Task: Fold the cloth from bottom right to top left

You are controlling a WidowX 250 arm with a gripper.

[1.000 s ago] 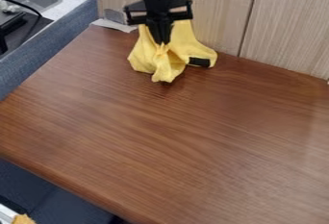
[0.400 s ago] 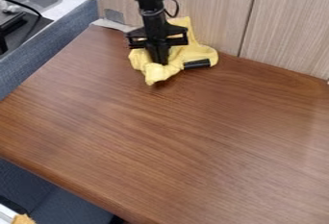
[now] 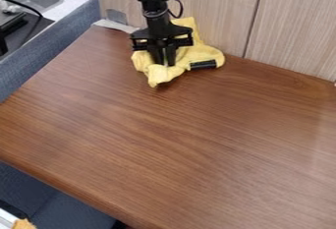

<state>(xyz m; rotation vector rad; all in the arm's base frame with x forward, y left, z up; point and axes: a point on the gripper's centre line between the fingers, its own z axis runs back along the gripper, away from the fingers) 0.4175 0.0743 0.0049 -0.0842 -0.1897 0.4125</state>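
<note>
Since the earlier frames, we note the pincer point(image 3: 166, 65) lowered and its fingers parted. We find them slightly spread over the yellow cloth point(image 3: 202, 55), which lies bunched on the wooden counter point(image 3: 164, 139), near the wall panels point(image 3: 223, 16), black patch point(image 3: 203, 65) at its right.

From where I stand, lighting is moderate and diffuse. Faint glare noted on the tabletop point(image 3: 197, 149), frame right; soft shadow below the cloth point(image 3: 203, 54), upper centre.
</note>
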